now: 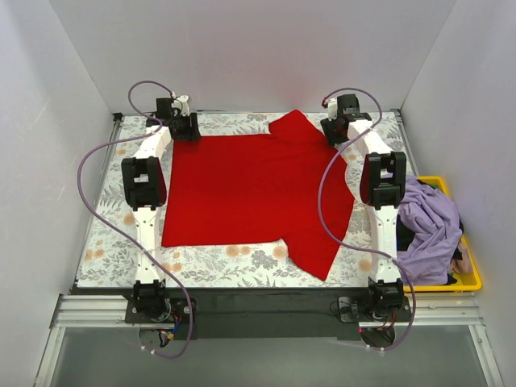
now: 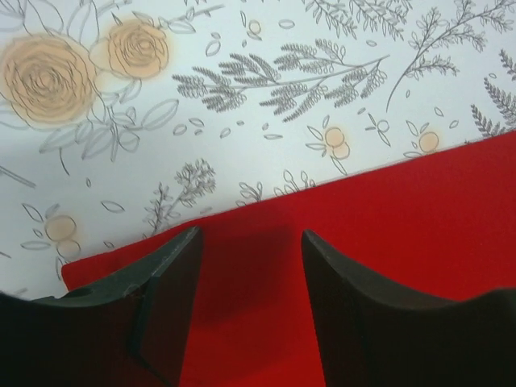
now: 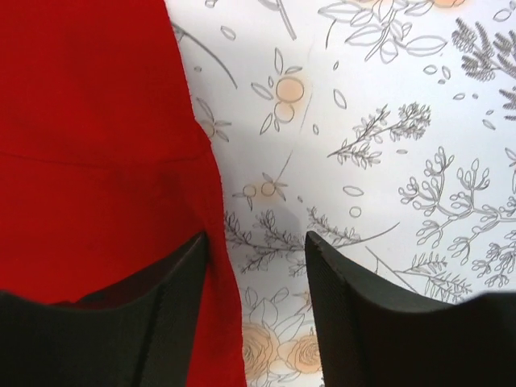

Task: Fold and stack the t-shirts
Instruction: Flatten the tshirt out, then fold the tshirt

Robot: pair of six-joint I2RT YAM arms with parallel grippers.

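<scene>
**Item: red t-shirt, spread flat; two claws at its far edge**

Surroundings. Table (image 1: 218,260) under a cover printed with grey sprigs and peach roses, with white walls on three sides. Yellow bin (image 1: 476,280) at the right edge of the table, near side. A lilac t-shirt (image 1: 431,226) is bunched in the bin and hangs over its left rim; some darker cloth lies beneath it, too hidden to name. Purple cables (image 1: 329,189) loop from each arm, and the right one hangs over the right part of the red cloth. Both arms reach from the near edge along the left and right sides of the shirt. Nothing lies on the cloth between them.

Task's thing. Red t-shirt (image 1: 250,193) lying open across the middle of the table. One sleeve points to the far right and another flap to the near right.

Left claw (image 2: 250,235). At the far left corner of the red shirt, fingers spread with nothing between them. Both tips hang over red cloth just inside its far hem, with the bare cover beyond.

Right claw (image 3: 258,238). At the far right, by the sleeve, fingers spread and holding nothing. The shirt's right edge passes under the left finger, and the right finger stands over bare cover.
</scene>
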